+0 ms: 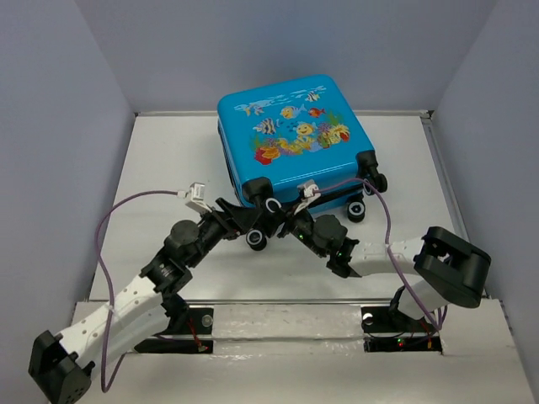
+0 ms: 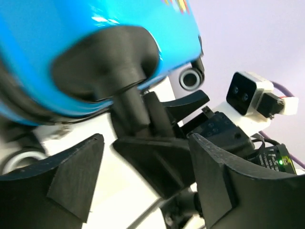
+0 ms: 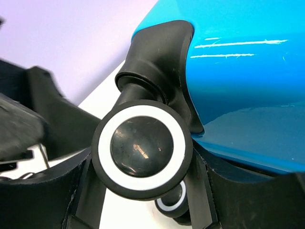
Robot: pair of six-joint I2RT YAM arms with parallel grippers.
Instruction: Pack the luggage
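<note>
The luggage [image 1: 290, 139] lay shut and flat on the white worktop [image 1: 168, 160], toward the far middle, its fish-printed shell facing up and its wheels turned toward the arms. Both arms reached in to its near left corner. The left pincer [image 2: 145, 171] stood spread beneath a black caster housing [image 2: 107, 59], with nothing between its fingers [image 2: 76, 176]. The right pincer [image 3: 143, 200] closely flanked a black-and-white wheel [image 3: 142, 148] on both sides; whether it actually pinched that wheel I could not tell.
</note>
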